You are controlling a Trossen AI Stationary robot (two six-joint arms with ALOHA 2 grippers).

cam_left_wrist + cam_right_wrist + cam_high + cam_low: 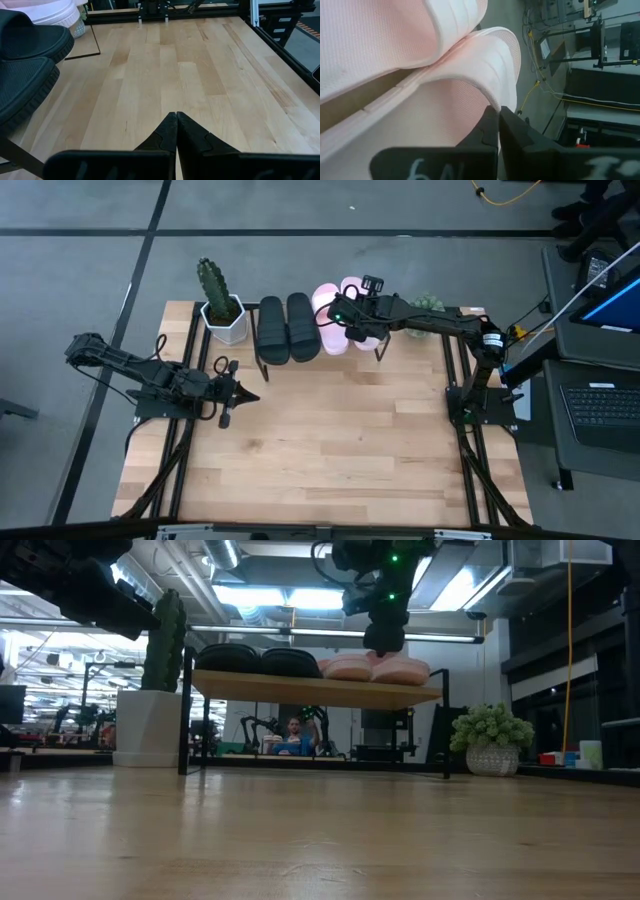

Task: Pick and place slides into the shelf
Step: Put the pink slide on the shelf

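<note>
All four slides, the two matte black slip-on sandals and two pale pink ones, lie side by side on the low plank-topped wire-legged shelf, so the right tool hovers over the pink pair, fingers together and empty, while the left tool waits pinched closed above the wooden tabletop.

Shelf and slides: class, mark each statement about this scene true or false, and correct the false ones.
1. All four slides sit on the shelf. True: two black slides, two pink slides.
2. The right pincer is over the black slides. False: it is at the pink ones.
3. The left pincer is shut. True.
4. The cactus stands right of the shelf in the high view. False: left.
5. A slide lies on the table. False: none.
</note>
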